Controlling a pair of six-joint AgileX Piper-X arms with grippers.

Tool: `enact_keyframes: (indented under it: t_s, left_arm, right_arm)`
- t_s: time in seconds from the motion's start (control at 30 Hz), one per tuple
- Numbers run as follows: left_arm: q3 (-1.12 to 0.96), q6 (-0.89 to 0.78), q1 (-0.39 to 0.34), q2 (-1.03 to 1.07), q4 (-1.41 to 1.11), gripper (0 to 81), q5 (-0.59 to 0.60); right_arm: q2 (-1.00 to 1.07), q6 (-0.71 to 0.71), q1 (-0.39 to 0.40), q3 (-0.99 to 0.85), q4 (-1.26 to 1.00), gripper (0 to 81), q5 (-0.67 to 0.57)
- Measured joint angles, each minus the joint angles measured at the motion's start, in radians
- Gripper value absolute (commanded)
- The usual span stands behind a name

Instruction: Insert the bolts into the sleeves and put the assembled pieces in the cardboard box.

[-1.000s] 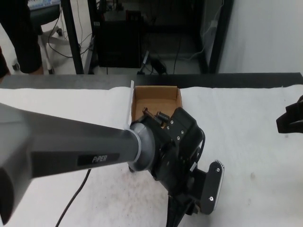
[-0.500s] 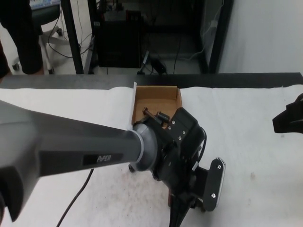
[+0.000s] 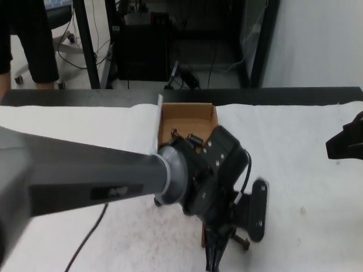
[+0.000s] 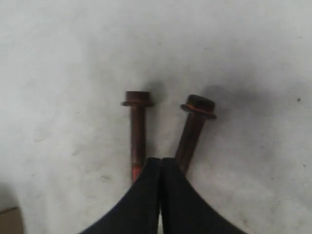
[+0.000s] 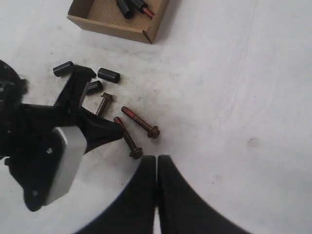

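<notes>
White cloth [image 5: 234, 73]: closed left fingers [image 4: 141, 195] between two bolts [image 4: 138, 131], sleeves [image 5: 108, 75] near.

bench [image 3: 317, 226]: white cloth, dark strip [image 3: 85, 97] along the far edge | behind: black rack legs [image 3: 85, 45], office chair [image 3: 57, 25] far left, cables [image 3: 79, 59] on pale floor [image 3: 71, 76] | right: plain white wall [image 3: 317, 39]

Left gripper [image 5: 116, 129] sits tight against bolts [image 5: 140, 122] and sleeves [image 5: 108, 75], blocking that side; cloth [image 5: 234, 97] beyond the bolts is open.
</notes>
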Motion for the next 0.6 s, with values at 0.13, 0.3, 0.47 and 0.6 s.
enact_keyframes:
  t_s: [0.13, 0.3, 0.47, 0.6]
  left_arm:
    - [-0.002, -0.014, 0.004, -0.084, 0.002, 0.0, -0.008]
    - [-0.003, -0.003, 0.004, -0.099, 0.057, 0.0, 0.071]
    - [-0.003, 0.0, 0.004, -0.099, 0.117, 11.0, 0.135]
    - [-0.003, 0.0, 0.004, -0.087, 0.133, 29.2, 0.16]
  right_arm:
    - [0.0, 0.0, 0.0, 0.0, 0.0, 0.8, -0.001]
    - [0.0, 0.0, 0.0, 0.0, 0.0, 0.8, -0.013]
    - [0.0, 0.0, 0.0, 0.0, 0.0, 0.8, -0.037]
    - [0.0, 0.0, 0.0, 0.0, 0.0, 0.8, -0.051]
